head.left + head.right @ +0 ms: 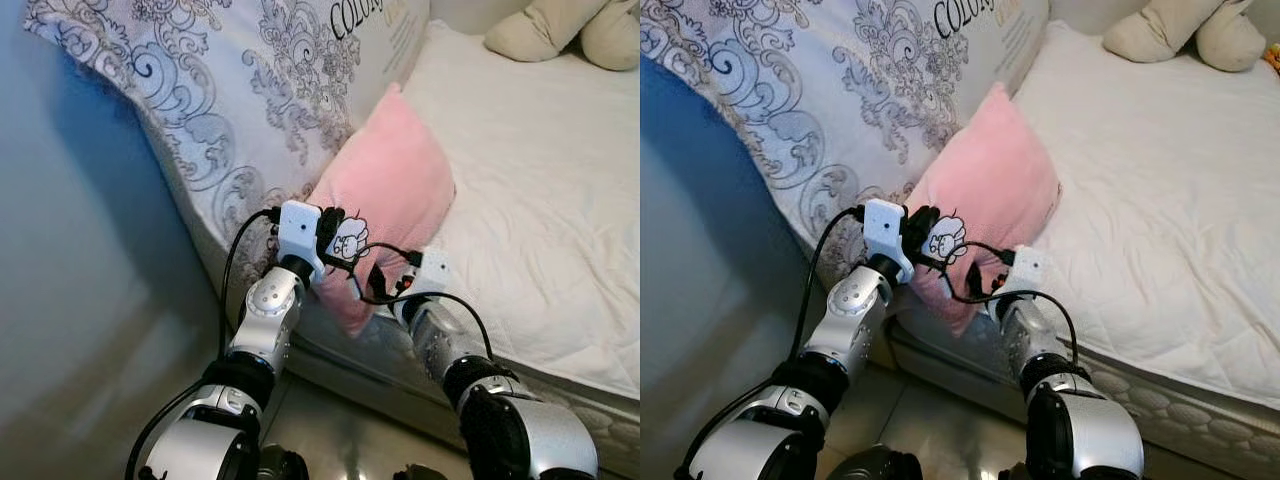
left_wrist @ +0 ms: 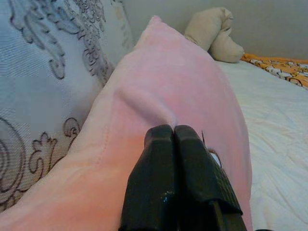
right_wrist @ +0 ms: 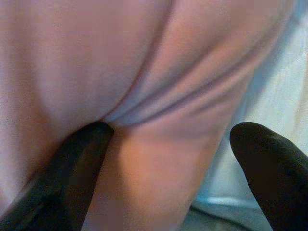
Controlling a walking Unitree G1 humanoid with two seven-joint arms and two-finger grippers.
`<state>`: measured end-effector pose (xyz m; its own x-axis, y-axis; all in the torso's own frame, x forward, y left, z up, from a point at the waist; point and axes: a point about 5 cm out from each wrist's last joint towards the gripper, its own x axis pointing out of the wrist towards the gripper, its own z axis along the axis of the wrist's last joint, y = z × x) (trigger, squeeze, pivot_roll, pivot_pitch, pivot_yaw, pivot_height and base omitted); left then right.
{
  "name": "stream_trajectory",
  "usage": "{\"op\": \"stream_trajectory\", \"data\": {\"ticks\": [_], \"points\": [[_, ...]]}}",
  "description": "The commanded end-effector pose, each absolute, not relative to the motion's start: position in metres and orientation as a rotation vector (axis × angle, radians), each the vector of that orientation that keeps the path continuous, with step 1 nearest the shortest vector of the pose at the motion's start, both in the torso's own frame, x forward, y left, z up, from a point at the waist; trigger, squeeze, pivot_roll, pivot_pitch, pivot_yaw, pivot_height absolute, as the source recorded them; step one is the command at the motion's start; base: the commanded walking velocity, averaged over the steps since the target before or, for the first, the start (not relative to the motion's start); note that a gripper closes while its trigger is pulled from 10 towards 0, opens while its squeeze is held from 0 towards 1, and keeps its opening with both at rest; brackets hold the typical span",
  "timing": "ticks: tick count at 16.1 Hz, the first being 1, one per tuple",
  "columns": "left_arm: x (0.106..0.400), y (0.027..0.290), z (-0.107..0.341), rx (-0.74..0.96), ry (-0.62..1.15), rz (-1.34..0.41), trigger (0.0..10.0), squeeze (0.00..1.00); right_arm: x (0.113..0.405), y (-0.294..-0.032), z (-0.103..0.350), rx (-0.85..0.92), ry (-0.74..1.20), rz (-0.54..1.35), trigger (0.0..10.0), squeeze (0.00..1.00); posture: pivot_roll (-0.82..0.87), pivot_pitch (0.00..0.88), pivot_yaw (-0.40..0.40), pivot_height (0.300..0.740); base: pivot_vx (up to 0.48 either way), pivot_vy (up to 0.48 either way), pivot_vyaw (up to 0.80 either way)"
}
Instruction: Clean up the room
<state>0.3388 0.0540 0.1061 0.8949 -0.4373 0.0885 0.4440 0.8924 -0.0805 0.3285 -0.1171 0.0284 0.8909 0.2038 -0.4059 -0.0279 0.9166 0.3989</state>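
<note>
A soft pink velvety rectangular pillow (image 1: 385,195) stood at the centre of the head-camera frame, on the near edge of the white quilted mattress (image 1: 540,180), leaning against a large pale cushion with grey scroll patterns (image 1: 230,90) that filled the upper left. Its long axis ran diagonally, from its lower corner at frame centre, hanging just over the mattress edge, up and slightly right to its top corner, which pointed toward the head of the bed. The left gripper (image 2: 175,139) was at the pillow's lower left edge, its two black fingers pressed together with a fold of pink fabric bunched at their tips. The right gripper (image 3: 168,144) was at the pillow's lower corner, its fingers (image 3: 267,163) spread wide apart with the pillow's edge between them, one finger touching the fabric and the other standing clear of it. A beige plush toy (image 1: 565,30) lay at the upper right on the mattress, well apart from the pillow. A strip of orange patterned cloth (image 2: 281,70) lay beyond it in the left wrist view.
</note>
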Motion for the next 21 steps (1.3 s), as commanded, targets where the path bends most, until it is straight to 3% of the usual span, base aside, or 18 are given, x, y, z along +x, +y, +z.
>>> {"op": "stream_trajectory", "data": {"ticks": [1,17,21], "points": [[0.342,0.047,0.116,-0.102,-0.094,-0.478,10.0,0.00,0.329,-0.109,0.030,0.405,0.459,0.147,0.0,0.00,0.00,0.000,0.049,0.714,0.000,0.000,0.00],[0.344,0.043,0.122,-0.125,-0.094,-0.478,10.0,0.00,0.341,-0.090,0.047,0.764,0.396,0.103,0.0,0.00,-0.01,0.000,0.052,0.714,0.000,0.000,0.00],[0.345,0.044,0.125,-0.125,-0.103,-0.474,10.0,0.00,0.363,-0.096,0.086,0.629,0.202,0.201,0.0,0.04,-0.02,0.000,0.051,0.714,0.000,0.000,0.00]]}}
